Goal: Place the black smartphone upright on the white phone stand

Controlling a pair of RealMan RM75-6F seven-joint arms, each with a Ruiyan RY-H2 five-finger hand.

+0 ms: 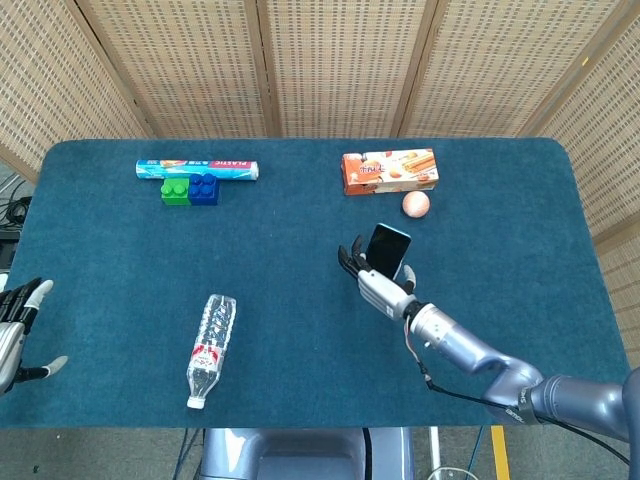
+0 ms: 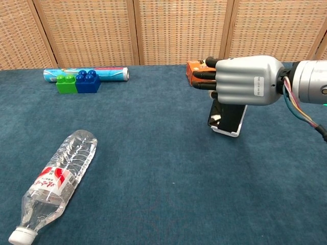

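The black smartphone (image 1: 388, 248) (image 2: 227, 116) stands upright, its lower edge in the white phone stand (image 2: 225, 132) on the blue table. My right hand (image 1: 372, 281) (image 2: 241, 81) is just in front of its upper part. Its fingers (image 2: 205, 77) are stretched out past the phone's top and no longer wrapped round it. Whether the thumb still touches the phone is hidden. In the head view the stand is mostly covered by the hand. My left hand (image 1: 16, 333) hangs off the table's left edge, fingers apart, holding nothing.
A clear water bottle (image 1: 211, 348) (image 2: 56, 178) lies at front left. Green and blue blocks (image 1: 190, 189) and a plastic-wrap roll (image 1: 198, 169) sit at back left. An orange box (image 1: 390, 170) and a peach ball (image 1: 416, 204) lie behind the phone.
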